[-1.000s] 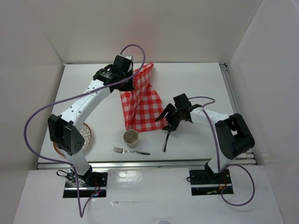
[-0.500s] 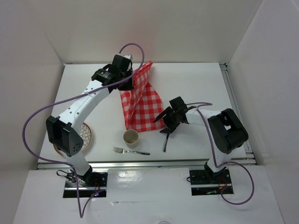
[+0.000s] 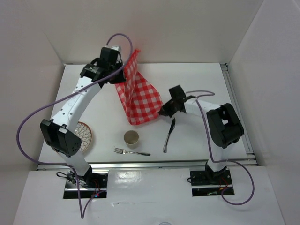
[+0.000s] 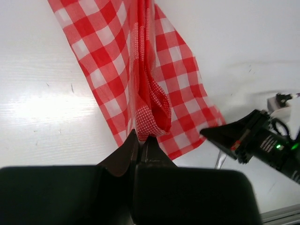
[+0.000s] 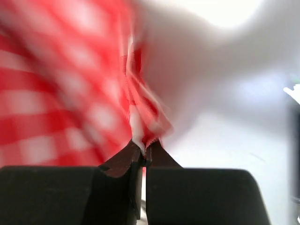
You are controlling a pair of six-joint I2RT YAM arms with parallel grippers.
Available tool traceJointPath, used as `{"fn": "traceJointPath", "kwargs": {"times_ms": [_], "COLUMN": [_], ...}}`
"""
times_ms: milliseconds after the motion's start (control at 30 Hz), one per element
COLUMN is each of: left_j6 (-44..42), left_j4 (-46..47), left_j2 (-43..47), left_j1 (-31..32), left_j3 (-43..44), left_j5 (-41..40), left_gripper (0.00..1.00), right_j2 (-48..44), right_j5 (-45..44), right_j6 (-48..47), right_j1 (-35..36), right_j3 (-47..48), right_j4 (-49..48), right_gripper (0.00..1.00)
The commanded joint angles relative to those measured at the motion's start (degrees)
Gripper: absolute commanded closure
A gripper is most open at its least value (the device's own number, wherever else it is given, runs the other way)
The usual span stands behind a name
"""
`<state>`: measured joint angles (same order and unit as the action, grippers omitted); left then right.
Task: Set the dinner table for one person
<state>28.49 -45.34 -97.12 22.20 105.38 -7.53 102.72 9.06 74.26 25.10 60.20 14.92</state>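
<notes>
My left gripper point(image 3: 125, 65) is shut on a top corner of the red-and-white checked cloth point(image 3: 138, 101) and holds it above the back of the white dinner table point(image 3: 201, 84). The cloth hangs in folds, with its lower part draped on the tabletop. In the left wrist view the fingertips point(image 4: 142, 138) pinch a bunched edge of the cloth point(image 4: 140, 70). My right gripper point(image 3: 162, 111) is shut on the cloth's right-hand corner. In the blurred right wrist view its jaws point(image 5: 144, 149) clamp a fold of the cloth point(image 5: 70, 93).
A paper cup point(image 3: 131, 138) stands in front of the cloth. A fork point(image 3: 131, 152) lies near the front edge and a slim metal utensil point(image 3: 168, 135) lies to its right. A patterned plate point(image 3: 86, 136) sits at the left, partly under the left arm.
The left gripper has lifted the cloth up and back to the left. The right gripper has moved back off the utensil to the cloth's corner and shut on it.
</notes>
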Motion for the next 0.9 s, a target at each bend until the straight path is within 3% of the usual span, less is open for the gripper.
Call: {"fn": "traceJointPath", "kwargs": {"times_ms": [0,200,267,400,567,700,867], "left_j6": [-1.07,1.03,2.96,9.2,11.15,11.68,11.15], "left_j4": [1.31,0.25,2.62,10.26,14.4,15.28,14.4], "left_j2": [2.38,-1.76,-0.36,7.09,15.02,17.23,17.23], "left_j1": [-5.13,-18.05,-22.43,-27.81,-30.71,-30.72,-31.25], "left_j3": [7.54,23.79,23.82,11.38,0.98,-0.79,3.59], "left_j5": [3.12,14.87,18.67,27.38,32.83,35.21,34.51], "left_gripper": [1.0,1.0,1.0,1.0,1.0,1.0,1.0], "right_j2": [-0.68,-0.93,-3.03,-10.59,-24.2,-27.75,-27.14], "right_j5": [-5.02,-2.83,-1.33,-0.8,-2.29,-4.48,-5.63], "right_j6": [-6.74,-16.76,-18.7,-21.69,-22.32,-23.54,-26.96], "right_j1": [-5.84,-15.85,-17.36,-18.42,-18.42,-18.42,-18.42], "right_j3": [13.42,37.92,40.68,38.07,25.59,25.66,33.72], "right_j4": [0.02,2.66,2.66,3.19,3.18,5.03,6.26], "right_gripper": [1.0,1.0,1.0,1.0,1.0,1.0,1.0]}}
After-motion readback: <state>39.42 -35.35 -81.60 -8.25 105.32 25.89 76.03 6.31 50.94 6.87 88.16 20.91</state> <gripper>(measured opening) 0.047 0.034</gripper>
